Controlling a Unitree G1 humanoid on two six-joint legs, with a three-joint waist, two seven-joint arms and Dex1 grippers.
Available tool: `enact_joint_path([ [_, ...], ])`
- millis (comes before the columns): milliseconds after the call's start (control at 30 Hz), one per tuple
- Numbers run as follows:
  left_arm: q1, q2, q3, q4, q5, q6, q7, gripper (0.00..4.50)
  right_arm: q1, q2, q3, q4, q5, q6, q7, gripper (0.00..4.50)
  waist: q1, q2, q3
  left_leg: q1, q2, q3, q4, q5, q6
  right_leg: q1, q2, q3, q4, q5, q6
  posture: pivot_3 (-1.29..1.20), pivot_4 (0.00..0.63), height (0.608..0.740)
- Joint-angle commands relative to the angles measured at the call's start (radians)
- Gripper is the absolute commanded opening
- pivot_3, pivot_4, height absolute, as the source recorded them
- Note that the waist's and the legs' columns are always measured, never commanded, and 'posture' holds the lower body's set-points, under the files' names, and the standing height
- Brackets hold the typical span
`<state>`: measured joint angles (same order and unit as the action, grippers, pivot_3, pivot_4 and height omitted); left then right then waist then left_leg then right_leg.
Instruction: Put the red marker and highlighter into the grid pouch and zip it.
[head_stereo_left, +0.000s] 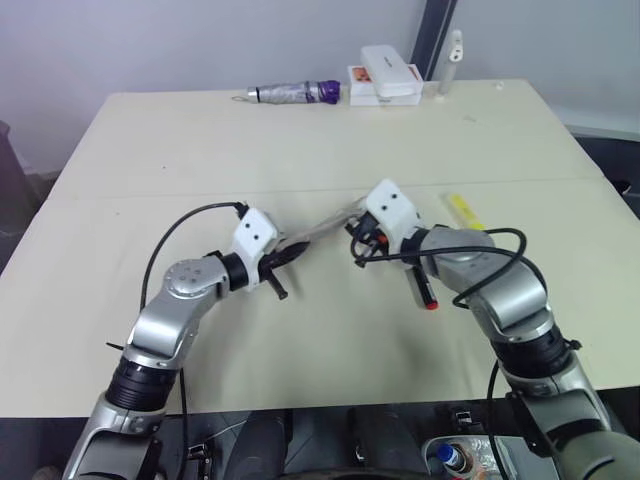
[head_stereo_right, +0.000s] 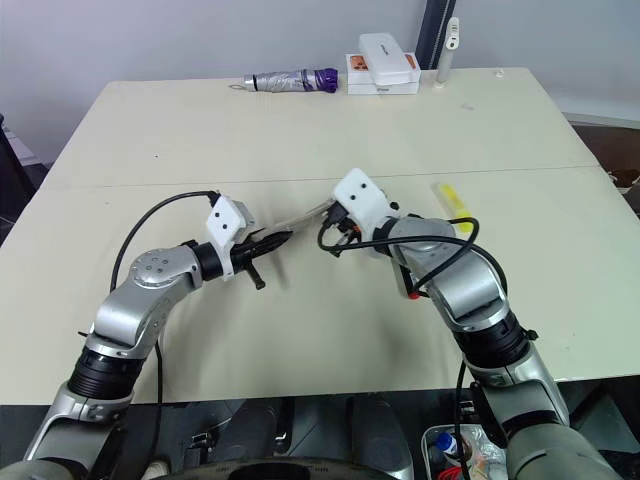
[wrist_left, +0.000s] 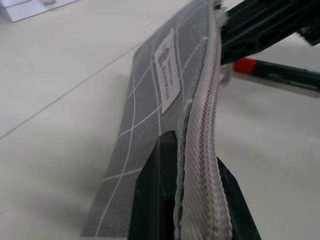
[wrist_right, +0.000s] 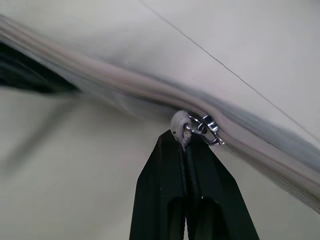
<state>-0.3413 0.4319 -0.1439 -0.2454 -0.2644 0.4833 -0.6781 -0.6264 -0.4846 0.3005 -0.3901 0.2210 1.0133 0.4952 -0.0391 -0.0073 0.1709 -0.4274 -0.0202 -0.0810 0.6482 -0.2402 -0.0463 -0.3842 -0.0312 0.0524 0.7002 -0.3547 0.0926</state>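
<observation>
While my left jaws are clamped on the zipper edge of the grid pouch (wrist_left: 150, 105), holding it up off the bench (head_stereo_left: 300, 130) between my arms, my right jaws have pinched shut on its little zipper pull tab (wrist_right: 192, 127). Risk as I see it: the red marker (head_stereo_left: 424, 290) lies on the bench under my right arm and the highlighter (head_stereo_left: 462, 210) further right, both outside. That tiny tab could also slip free if I tug at an angle.

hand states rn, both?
Left hand: closed, holding the grid pouch by its zipper edge.
Right hand: closed on the zipper pull.
</observation>
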Motion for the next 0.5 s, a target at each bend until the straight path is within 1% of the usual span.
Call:
enact_joint_path([
  [33,-0.006,-0.01,-0.016,-0.045,0.003,0.007,0.009,0.0,-0.038,0.011,0.054,-0.055,0.004,0.003,0.031,0.03,0.0,0.0,0.0,0.0,0.0,0.0,0.0,0.0,0.0,0.0,0.0,0.0,0.0,0.0,0.0,0.0,0.15,0.74],
  [233,-0.013,-0.023,-0.036,-0.049,0.024,0.005,0.019,0.0,-0.076,0.032,0.157,-0.109,0.022,0.015,0.095,0.03,-0.002,0.0,0.0,0.0,0.0,0.0,0.0,0.0,0.0,0.0,0.0,0.0,0.0,0.0,0.0,0.0,0.15,0.74],
  [500,-0.025,-0.037,-0.037,-0.034,0.052,0.002,0.044,0.0,-0.11,0.043,0.187,-0.098,0.009,0.002,0.126,0.03,-0.002,0.0,0.0,0.0,0.0,0.0,0.0,0.0,0.0,0.0,0.0,0.0,0.0,0.0,0.0,0.0,0.15,0.74],
])
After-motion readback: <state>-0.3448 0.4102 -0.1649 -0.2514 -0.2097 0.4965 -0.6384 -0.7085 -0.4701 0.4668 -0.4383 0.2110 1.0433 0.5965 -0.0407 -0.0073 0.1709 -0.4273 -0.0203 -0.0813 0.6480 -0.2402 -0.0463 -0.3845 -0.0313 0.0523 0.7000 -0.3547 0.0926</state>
